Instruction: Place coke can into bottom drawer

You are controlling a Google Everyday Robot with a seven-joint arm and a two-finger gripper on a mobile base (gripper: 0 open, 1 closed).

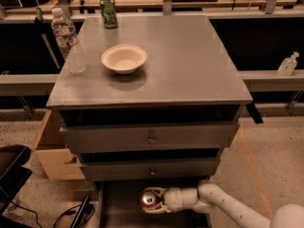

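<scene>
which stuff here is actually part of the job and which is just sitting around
Part of the job:
- coke can
- gripper, closed on the can, low over the open drawer
- bottom drawer, pulled out

Just lying about:
- green can, water bottle and white bowl, all on the cabinet top
- pump bottle on the ledge
- cardboard box on the floor

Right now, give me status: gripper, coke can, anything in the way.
Gripper shut on coke can, low over open bottom drawer. Can upright, silver top showing. Nothing visible blocking the drawer floor.
</scene>
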